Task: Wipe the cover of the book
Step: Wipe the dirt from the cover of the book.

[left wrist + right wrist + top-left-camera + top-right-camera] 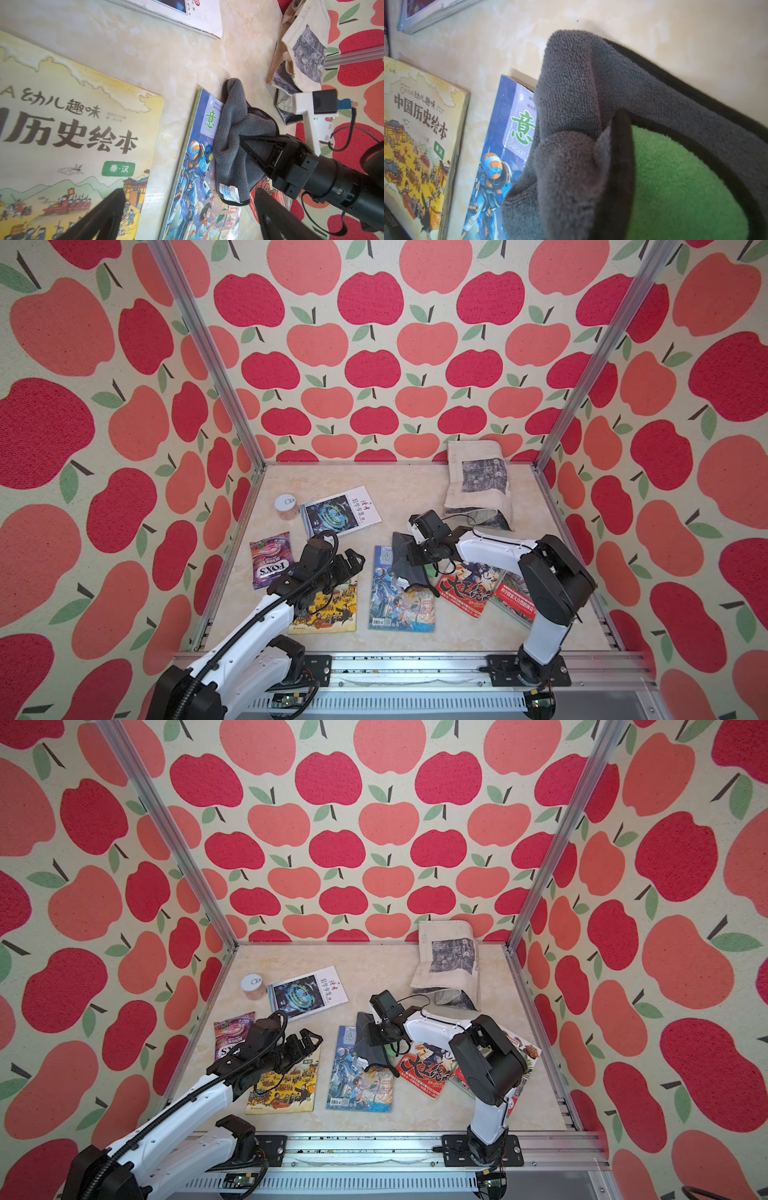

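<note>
Cloth (232, 149), grey, was pinched in the right gripper's (242, 139) closed jaws and draped on the far corner of the blue robot-cover book (399, 605). The book lay flat, its long axis running toward the front rail (415, 668), so most of the cover stretched rail-ward from the jaws. The left gripper (352, 562) hung wide open over the yellow picture book (328, 610).

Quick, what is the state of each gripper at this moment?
Left gripper: open, holding nothing.
Right gripper: shut on the gray cloth.
</note>
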### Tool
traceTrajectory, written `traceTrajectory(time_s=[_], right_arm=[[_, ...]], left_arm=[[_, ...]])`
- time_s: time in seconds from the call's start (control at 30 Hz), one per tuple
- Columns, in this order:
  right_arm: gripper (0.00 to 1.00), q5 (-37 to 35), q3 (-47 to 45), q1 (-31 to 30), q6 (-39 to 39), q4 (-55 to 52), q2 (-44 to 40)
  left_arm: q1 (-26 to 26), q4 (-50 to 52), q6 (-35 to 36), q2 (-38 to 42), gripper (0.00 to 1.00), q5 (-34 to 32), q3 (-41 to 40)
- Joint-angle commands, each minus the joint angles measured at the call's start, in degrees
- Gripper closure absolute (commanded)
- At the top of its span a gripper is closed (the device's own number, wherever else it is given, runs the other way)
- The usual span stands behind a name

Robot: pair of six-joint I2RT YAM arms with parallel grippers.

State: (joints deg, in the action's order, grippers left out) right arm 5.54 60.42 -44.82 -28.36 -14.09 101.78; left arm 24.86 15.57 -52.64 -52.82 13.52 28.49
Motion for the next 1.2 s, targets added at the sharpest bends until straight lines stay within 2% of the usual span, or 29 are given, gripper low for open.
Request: traceTrajectory(time_s=[0.0, 0.13, 0.33, 0.67, 0.87, 1.17], right_arm=[[1.00, -5.2, -1.7, 0.5, 0.9, -4.9, -2.0], [1.00, -5.8, -0.4, 0.2, 0.3, -5.1, -1.0], [1.00, -4.4, 6.2, -3.8, -0.9, -3.9, 6.4], [1.00, 0.3, 23.7, -10.0, -1.1, -6.4, 18.1], [1.00, -0.4, 19.6, -8.9, -0.2, -5.8, 14.1], [1.00, -1.9, 3.7, -3.1, 0.1, -3.3, 1.9]], left_arm=[[-0.3, 0.4, 1.8, 0.3, 0.01, -0.3, 1.6], [-0.3, 1.0, 2.1, 0.3, 0.01, -0.6, 1.7], [-0.3, 1.3, 2.0, 0.2, 0.01, -0.3, 1.8], [-0.3, 4.3, 1.4, 3.4, 0.01, -1.1, 1.4], [-0.3, 5.9, 1.4, 5.7, 0.01, -2.0, 1.4], [-0.3, 3.7, 1.1, 2.3, 0.01, -1.6, 2.3]])
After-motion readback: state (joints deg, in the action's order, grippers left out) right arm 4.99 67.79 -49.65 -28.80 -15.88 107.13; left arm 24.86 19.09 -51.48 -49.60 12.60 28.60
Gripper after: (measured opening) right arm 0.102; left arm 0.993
